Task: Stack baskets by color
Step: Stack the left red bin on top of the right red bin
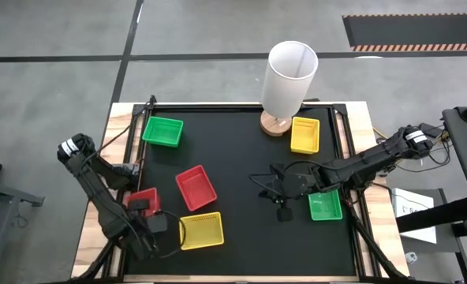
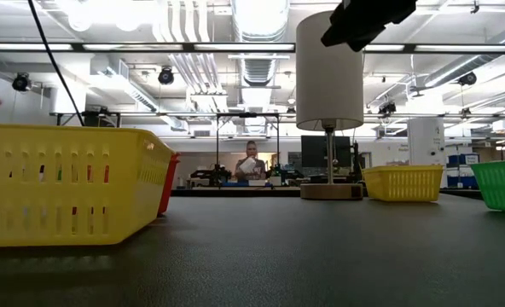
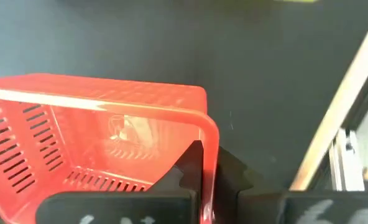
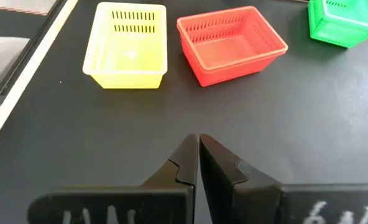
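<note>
1. You've got the red basket (image 3: 97, 143) at the near-left of the mat pinched by its rim: the left gripper (image 3: 202, 180) has its jaws clamped narrow on one wall of it, as the left wrist view shows. From above, that same basket (image 1: 143, 199) sits under the gripper (image 1: 148, 211), close to the table's left edge.
2. Its match, the second red basket (image 1: 196, 187), lies just beside it toward the middle of the mat, tilted on the diagonal. That's your likely target, I'd say: red onto red.
3. Around them: a yellow basket (image 1: 200, 229) just in front of the second red one, a green basket (image 1: 162, 132) at the far-left corner, another yellow basket (image 1: 305, 135) at the far right beside the white cylinder (image 1: 289, 79), and another green basket (image 1: 325, 206) at the right.
4. Your right gripper (image 1: 281, 207) hangs over bare mat mid-table, just left of that right-hand green basket, jaws pressed together on nothing.
5. Step in hand, by my reading: the red pick is made, the carry is next. You'll need to lift clear, swing toward the tilted red basket, turn your load to match its diagonal, then lower it square inside.
6. Watch the one-wall grip; the basket may sag or swing as it rises.
</note>
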